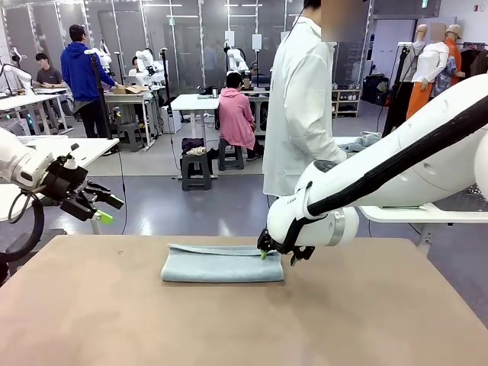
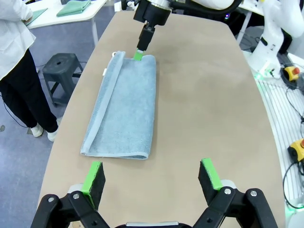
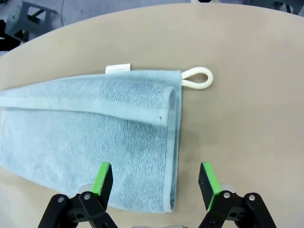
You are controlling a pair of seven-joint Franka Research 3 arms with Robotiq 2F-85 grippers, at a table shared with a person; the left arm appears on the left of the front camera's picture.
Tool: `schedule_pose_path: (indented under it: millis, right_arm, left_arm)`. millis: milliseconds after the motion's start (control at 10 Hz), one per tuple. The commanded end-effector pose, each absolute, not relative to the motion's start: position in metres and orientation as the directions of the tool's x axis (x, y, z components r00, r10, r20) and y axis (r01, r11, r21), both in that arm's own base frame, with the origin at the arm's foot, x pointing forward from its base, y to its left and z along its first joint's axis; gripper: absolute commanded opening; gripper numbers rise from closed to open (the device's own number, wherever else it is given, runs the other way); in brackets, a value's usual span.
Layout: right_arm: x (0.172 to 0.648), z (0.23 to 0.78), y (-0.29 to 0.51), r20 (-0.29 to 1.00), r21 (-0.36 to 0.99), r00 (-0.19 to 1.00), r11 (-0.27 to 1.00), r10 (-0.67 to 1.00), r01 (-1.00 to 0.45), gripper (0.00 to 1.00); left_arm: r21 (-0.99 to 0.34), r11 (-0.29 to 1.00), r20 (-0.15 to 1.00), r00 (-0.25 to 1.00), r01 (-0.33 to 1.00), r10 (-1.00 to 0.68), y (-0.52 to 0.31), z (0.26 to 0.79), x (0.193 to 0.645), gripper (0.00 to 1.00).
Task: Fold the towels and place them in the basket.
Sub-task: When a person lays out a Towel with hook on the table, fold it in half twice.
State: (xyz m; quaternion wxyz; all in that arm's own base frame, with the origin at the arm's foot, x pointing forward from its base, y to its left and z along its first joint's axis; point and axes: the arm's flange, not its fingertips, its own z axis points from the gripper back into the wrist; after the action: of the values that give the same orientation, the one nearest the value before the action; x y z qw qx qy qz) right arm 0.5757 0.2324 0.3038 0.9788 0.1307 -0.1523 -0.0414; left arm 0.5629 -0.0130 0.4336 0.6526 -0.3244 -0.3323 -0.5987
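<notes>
Surface [image 1: 320,320]: is carrying one towel, with bare tan top all around it.
Towel [image 1: 221,265]: is lying folded lengthwise near the middle of the surface, with its white loop [image 3: 198,78] sticking out from one corner onto the bare top.
Right pincer [image 1: 264,254]: is pointing down at the towel's right end, fingers standing apart, with the folded end edge lying between them.
Left pincer [image 1: 110,210]: is hanging off the surface's left side, well apart from the towel, fingers spread wide and gripping nothing.
Person [image 1: 301,107]: is standing in a white coat at the far side.
</notes>
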Motion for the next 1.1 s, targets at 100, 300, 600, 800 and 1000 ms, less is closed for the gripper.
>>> schedule_pose_path:
  millis: [100, 300, 600, 800, 1000]
  right_arm:
    - [0.589, 0.304, 0.256, 0.286, 0.224, 0.944, 0.969, -0.164, 0.1, 0.72]
    - [0.593, 0.302, 0.259, 0.286, 0.194, 0.943, 0.974, -0.168, 0.115, 0.83]
    - [0.596, 0.295, 0.259, 0.273, 0.183, 0.947, 0.975, -0.17, 0.123, 0.65]
    - [0.598, 0.292, 0.26, 0.263, 0.182, 0.95, 0.975, -0.17, 0.124, 0.65]
    - [0.599, 0.288, 0.261, 0.256, 0.17, 0.955, 0.979, -0.153, 0.111, 0.61]
  left_arm:
    - [-0.024, 0.07, 0.822, 0.059, 0.997, -0.566, -0.014, 0.434, 0.563, 1.0]
    - [-0.024, 0.07, 0.822, 0.059, 0.997, -0.566, -0.014, 0.434, 0.563, 1.0]
    - [-0.024, 0.07, 0.822, 0.059, 0.997, -0.566, -0.014, 0.434, 0.563, 1.0]
    - [-0.024, 0.07, 0.822, 0.059, 0.997, -0.566, -0.014, 0.434, 0.563, 1.0]
    - [-0.024, 0.07, 0.822, 0.059, 0.997, -0.566, -0.014, 0.434, 0.563, 1.0]
